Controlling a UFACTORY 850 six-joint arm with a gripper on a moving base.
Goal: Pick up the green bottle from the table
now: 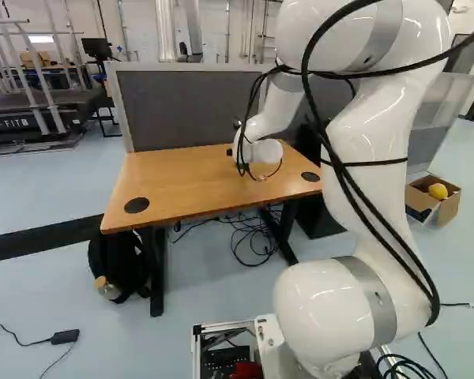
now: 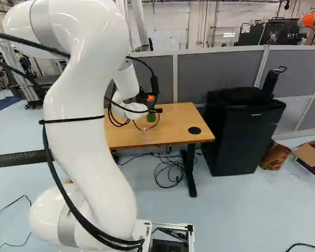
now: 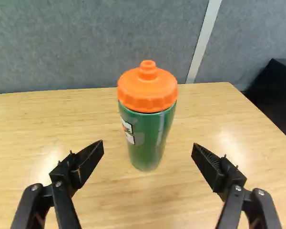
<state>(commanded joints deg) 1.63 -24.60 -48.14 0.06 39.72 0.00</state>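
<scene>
The green bottle (image 3: pixel 147 138) with its orange lid stands upright on the wooden table (image 3: pixel 52 119). In the wrist view my gripper (image 3: pixel 148 148) is open, one dark finger to either side of the line toward the bottle. The bottle is ahead of the fingertips, roughly centred between them, and neither finger grips it. At the right base view's table, the green bottle (image 2: pixel 151 116) shows just beyond my white wrist, partly crossed by cables. My wrist hides the gripper's fingers in both base views.
A grey partition (image 1: pixel 189 106) rises behind the table. Beside the table stands a black cabinet (image 2: pixel 244 131). Loose cables (image 2: pixel 170 170) and a black backpack (image 1: pixel 118 260) lie below. Cardboard boxes (image 1: pixel 442 207) are off to the side. Another robot (image 2: pixel 308 21) shows beyond the partition.
</scene>
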